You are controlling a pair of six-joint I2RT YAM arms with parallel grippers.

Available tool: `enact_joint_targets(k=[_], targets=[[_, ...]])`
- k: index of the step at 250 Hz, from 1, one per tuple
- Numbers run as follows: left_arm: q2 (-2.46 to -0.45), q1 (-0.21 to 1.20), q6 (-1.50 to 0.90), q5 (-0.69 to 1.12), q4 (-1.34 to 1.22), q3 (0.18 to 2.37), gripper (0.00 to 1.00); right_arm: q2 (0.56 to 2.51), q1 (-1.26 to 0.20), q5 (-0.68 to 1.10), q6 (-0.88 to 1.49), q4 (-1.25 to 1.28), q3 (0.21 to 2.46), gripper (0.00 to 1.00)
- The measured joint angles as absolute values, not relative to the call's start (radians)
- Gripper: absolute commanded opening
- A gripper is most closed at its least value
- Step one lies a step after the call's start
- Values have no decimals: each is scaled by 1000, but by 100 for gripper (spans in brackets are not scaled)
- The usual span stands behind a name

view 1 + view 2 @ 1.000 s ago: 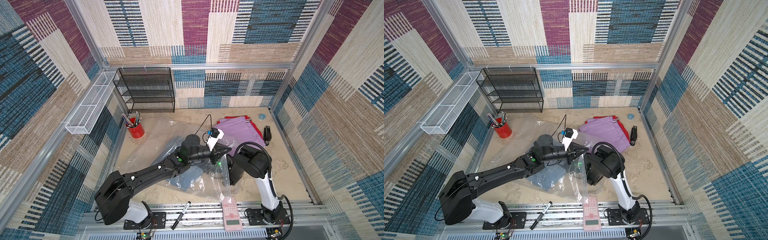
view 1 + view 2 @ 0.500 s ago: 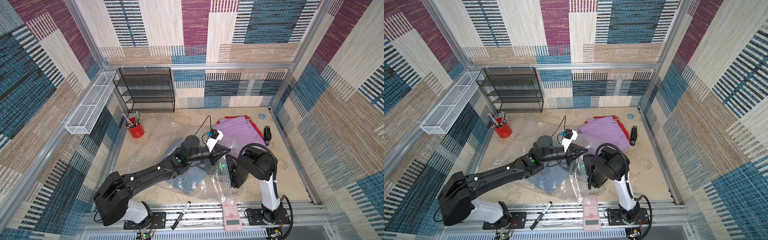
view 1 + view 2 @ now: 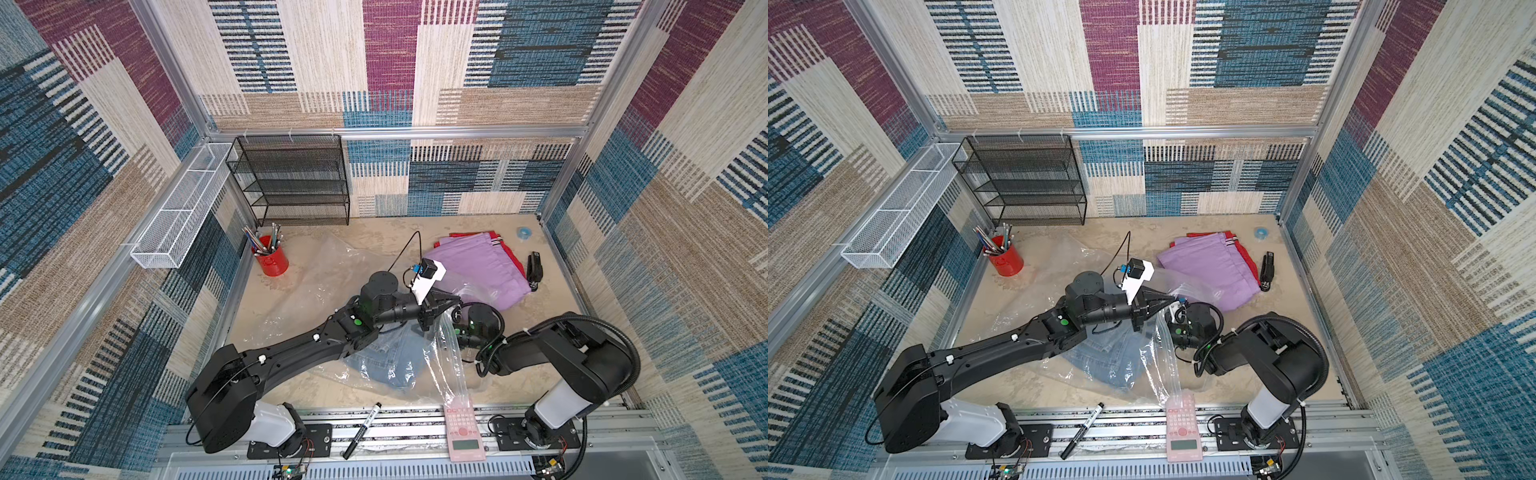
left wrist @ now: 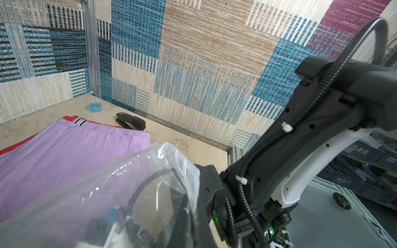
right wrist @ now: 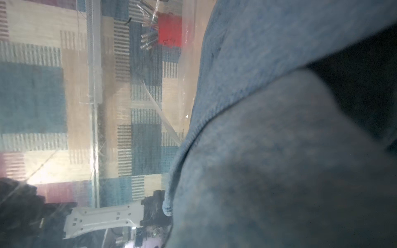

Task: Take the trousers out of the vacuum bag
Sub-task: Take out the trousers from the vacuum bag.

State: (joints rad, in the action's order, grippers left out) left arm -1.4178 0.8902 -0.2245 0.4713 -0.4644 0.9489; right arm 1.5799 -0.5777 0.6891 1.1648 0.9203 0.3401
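In both top views, the left gripper is pinching tight on a raised edge of the vacuum bag. Denim trousers are lying inside, with lilac trousers resting on red trousers outside. The right gripper is sitting at the mouth, and I cannot tell its gap. Left wrist: bag film is draping close. Right wrist: denim is filling the right half of the frame.

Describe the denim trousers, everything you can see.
The denim trousers are light-blue cloth with stitched seams, folded flat on the table, near its front edge. They lie inside the clear bag, whose crinkled plastic covers them. The left arm crosses above their far end. Whether anything else touches them is hidden.
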Motion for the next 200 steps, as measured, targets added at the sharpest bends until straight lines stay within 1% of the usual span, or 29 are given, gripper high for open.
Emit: enact_joint_targets(k=[24, 47, 89, 101, 115, 157, 200], targets=[[-1419, 890, -213, 470, -459, 954, 0, 1533, -568, 690, 1109, 819, 331, 8], [-1420, 890, -210, 471, -455, 957, 0, 1542, -556, 690, 1092, 789, 307, 17], [-1420, 890, -207, 474, -444, 961, 0, 1651, -552, 714, 1111, 888, 270, 48], [-1420, 890, -207, 474, -443, 961, 0, 1683, -552, 724, 1129, 939, 267, 61], [-1418, 890, -207, 474, -439, 961, 0, 1723, -552, 738, 1155, 1017, 261, 72], [-1405, 890, -205, 474, -433, 961, 0, 1813, -550, 760, 1238, 1227, 243, 76], [-1403, 890, -203, 473, -429, 961, 0, 1842, -551, 757, 1287, 1305, 252, 76]])
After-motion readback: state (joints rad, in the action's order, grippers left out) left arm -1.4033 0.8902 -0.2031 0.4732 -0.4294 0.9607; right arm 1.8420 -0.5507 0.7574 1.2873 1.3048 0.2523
